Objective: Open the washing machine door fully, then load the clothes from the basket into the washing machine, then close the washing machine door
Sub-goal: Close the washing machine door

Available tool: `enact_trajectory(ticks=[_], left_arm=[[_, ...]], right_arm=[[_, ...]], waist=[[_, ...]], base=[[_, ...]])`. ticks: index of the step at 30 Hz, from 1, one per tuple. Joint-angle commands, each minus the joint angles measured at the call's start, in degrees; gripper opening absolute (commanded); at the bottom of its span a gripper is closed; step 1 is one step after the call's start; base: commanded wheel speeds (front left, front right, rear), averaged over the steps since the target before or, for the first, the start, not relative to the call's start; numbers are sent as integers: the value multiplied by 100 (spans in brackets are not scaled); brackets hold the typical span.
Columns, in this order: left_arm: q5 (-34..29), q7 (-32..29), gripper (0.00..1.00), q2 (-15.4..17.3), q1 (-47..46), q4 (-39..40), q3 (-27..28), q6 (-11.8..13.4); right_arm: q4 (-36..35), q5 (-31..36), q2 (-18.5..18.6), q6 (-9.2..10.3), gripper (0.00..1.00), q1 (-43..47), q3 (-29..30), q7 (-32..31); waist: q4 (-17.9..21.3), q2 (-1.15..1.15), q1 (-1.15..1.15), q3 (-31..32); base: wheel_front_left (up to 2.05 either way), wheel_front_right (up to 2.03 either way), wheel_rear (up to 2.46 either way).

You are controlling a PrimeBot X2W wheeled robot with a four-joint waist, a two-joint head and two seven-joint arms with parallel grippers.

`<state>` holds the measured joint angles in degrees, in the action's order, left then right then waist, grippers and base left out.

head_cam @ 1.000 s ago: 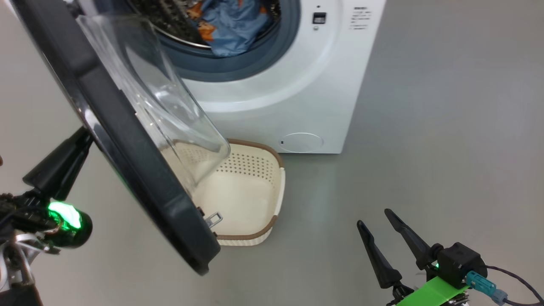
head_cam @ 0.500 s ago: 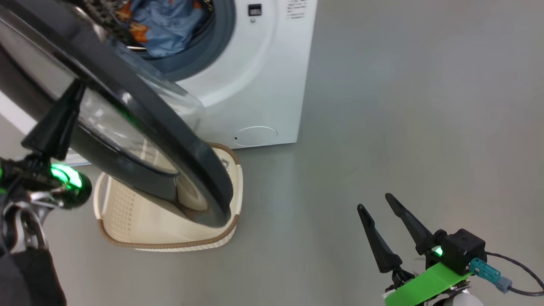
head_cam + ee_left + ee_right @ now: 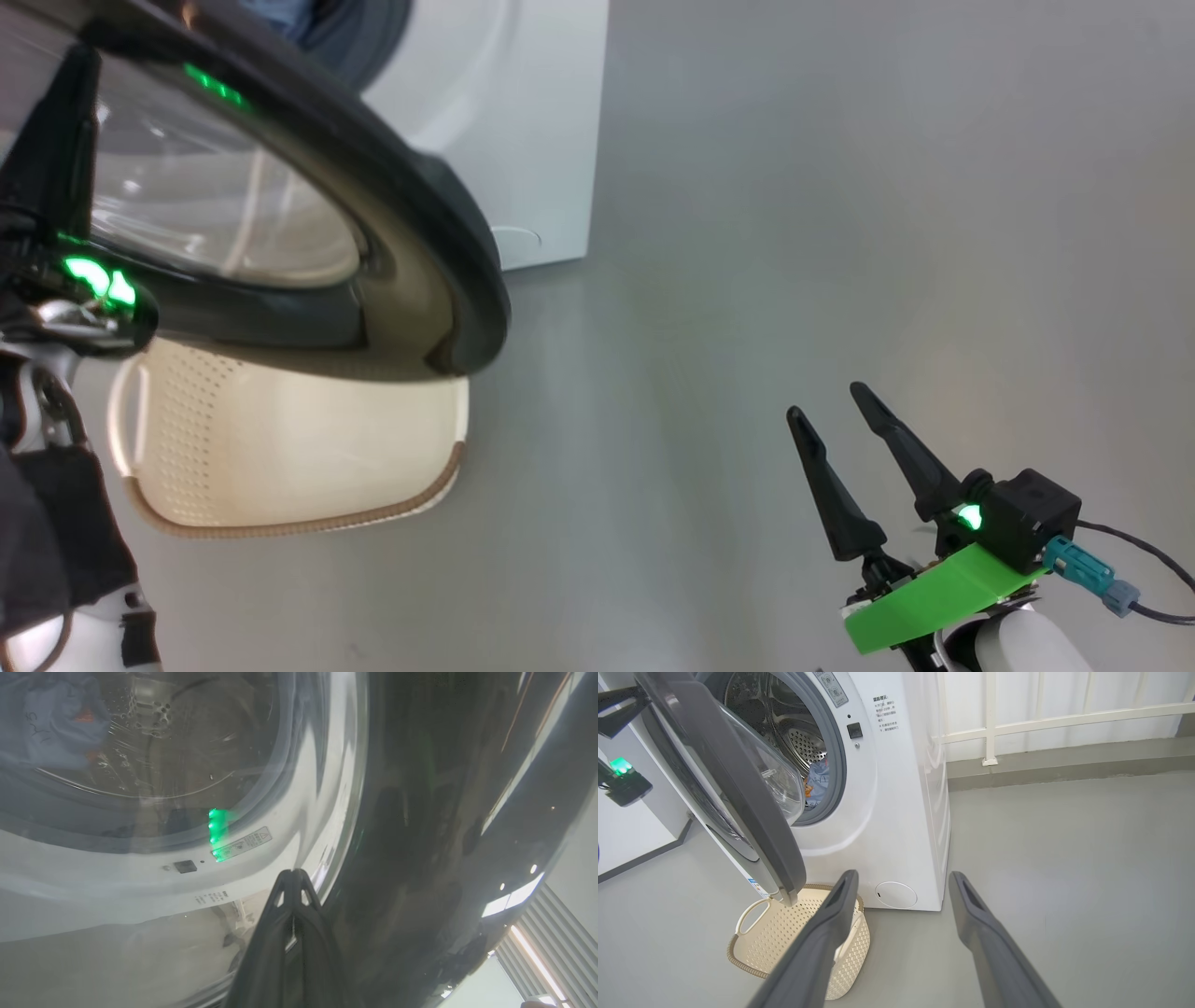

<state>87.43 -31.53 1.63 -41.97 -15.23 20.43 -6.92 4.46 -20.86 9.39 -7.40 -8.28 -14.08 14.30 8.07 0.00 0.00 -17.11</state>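
Observation:
The washing machine door (image 3: 411, 215), a black frame around bulging clear glass, stands partly open over the basket (image 3: 280, 448). My left gripper (image 3: 84, 61) is shut, its fingers (image 3: 292, 891) pressed flat against the door's outer face (image 3: 420, 812). Through the glass I see the drum and the clothes (image 3: 46, 723). In the right wrist view the clothes (image 3: 815, 781) lie inside the washing machine (image 3: 896, 788), and the cream basket (image 3: 798, 933) shows nothing inside it. My right gripper (image 3: 831, 411) hovers open over the floor, well right of the basket, holding nothing.
Grey floor (image 3: 794, 187) stretches to the right of the machine. A white railing (image 3: 1041, 718) and a low kerb run behind it. A white wall with a dark skirting stands left of the machine (image 3: 626, 835).
The door has swung toward the machine with my shut left gripper against its outer face. The head camera has turned, shifting the whole picture. The right gripper has moved a little sideways.

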Motion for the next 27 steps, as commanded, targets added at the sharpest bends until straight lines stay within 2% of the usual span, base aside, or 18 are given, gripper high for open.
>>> enact_trajectory(ticks=[1, 15, 23, 25, 27], left_arm=[[-58, 30, 0, 227, -166, 61, 89, -49], [-229, 284, 0, 325, 179, 653, -19, -56], [-701, 1032, 0, 523, 696, 1358, -224, -56], [-835, 1283, 0, 617, 854, 1517, -287, -57], [-1223, 1643, 0, 821, 1064, 1639, -407, -57]], right_arm=[[-163, -37, 0, -9, 100, -103, -80, 70], [-136, 3, -36, -9, 100, -42, 7, 70], [-65, 53, -78, -9, 100, 110, -32, 70], [-51, 65, -93, -9, 100, 143, -46, 70], [-44, 85, -106, -9, 100, 181, -62, 70]], waist=[[126, 0, 0, -163], [-203, 0, 0, 142], [-412, 0, 0, 569], [-444, 0, 0, 679], [-471, 0, 0, 787]], base=[[0, 0, 0], [0, 0, 0], [0, 0, 0], [0, 0, 0], [0, 0, 0]])
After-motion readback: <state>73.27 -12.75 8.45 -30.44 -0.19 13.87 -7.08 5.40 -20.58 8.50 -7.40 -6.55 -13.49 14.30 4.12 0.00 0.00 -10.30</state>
